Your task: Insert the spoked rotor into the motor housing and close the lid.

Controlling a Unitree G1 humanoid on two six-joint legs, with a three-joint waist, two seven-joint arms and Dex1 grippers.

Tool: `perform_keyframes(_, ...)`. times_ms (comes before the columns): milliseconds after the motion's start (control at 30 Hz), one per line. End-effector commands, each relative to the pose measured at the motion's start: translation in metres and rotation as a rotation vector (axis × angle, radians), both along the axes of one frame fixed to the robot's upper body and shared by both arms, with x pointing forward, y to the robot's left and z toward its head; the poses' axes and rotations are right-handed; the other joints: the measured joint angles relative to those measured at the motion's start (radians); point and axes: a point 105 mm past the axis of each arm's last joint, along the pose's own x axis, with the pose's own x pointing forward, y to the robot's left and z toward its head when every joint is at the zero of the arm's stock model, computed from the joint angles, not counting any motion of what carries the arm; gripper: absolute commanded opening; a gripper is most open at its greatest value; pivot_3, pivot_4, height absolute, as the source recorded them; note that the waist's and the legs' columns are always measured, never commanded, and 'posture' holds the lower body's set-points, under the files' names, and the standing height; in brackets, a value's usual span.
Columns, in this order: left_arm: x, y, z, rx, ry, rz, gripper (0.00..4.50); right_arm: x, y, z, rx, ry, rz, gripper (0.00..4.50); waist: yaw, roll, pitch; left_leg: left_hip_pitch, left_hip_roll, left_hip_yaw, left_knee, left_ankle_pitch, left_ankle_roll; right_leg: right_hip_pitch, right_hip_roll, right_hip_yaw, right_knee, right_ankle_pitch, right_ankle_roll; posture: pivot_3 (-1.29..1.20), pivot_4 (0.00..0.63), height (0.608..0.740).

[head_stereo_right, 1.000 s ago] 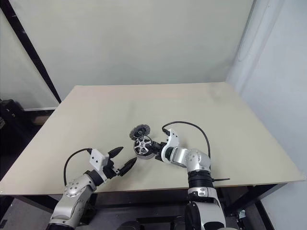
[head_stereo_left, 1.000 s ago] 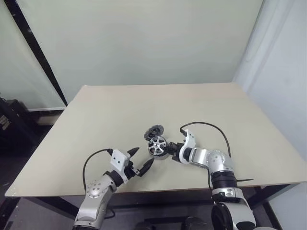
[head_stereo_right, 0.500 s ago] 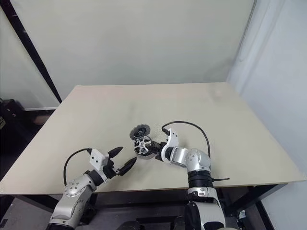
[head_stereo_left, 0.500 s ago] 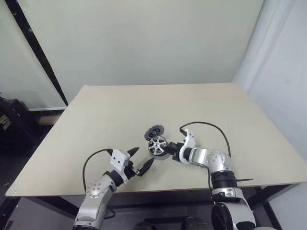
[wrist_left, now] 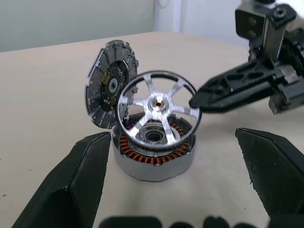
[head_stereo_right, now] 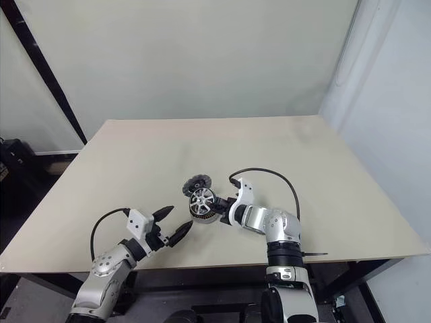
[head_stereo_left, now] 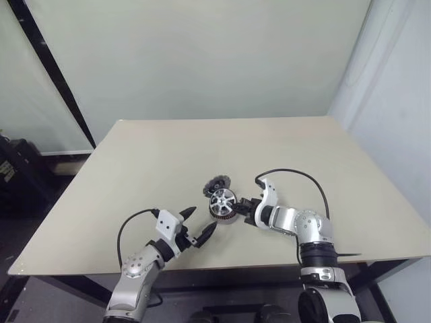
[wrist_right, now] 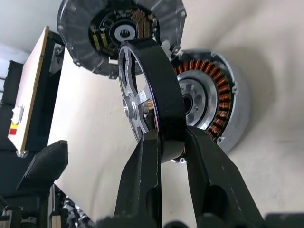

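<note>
Spoked rotor (wrist_left: 158, 112) pinched on edge by right end effector (wrist_right: 172, 142), seemingly above motor housing (wrist_left: 154, 154).

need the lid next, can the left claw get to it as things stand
Probably not directly. The lid leans behind the motor housing, and the spoked rotor, pinched on edge by the right claw, stands between it and the open left claw. It would have to go around.

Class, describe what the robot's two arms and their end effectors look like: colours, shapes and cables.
Both arms are silver-grey metal with rounded joints and black segments. Each ends in a white wrist block, with a looping black cable, carrying two black, pointed, tapering fingers: the left end effector and the right end effector.
</note>
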Motion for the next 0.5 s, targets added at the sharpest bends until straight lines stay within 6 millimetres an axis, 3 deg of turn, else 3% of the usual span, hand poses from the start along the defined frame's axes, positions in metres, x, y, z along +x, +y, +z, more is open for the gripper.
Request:
perform_keyframes(33,0.0043,-0.0022,0.0133,0.007,-0.059,-0.012,4.5,0.0058,0.007,0.0137,0.025,-0.049,0.007,0.36,0.0,0.0,0.0,0.0,0.0,0.0,0.0,0.0,0.0,0.0,0.0,0.0,0.0,0.0,0.0,0.0,0.0,0.74)
perform_keyframes(200,0.0038,-0.0011,0.0136,0.009,-0.06,-0.009,4.5,0.0086,0.0066,0.0091,0.01,-0.041,0.0,0.36,0.0,0.0,0.0,0.0,0.0,0.0,0.0,0.0,0.0,0.0,0.0,0.0,0.0,0.0,0.0,0.0,0.0,0.74)
perform_keyframes(500,0.0033,-0.0011,0.0138,0.009,-0.06,-0.008,4.5,0.0112,0.0018,0.0113,-0.003,-0.062,-0.003,3.5,0.0,0.0,0.0,0.0,0.0,0.0,0.0,0.0,0.0,0.0,0.0,0.0,0.0,0.0,0.0,0.0,0.0,0.74)
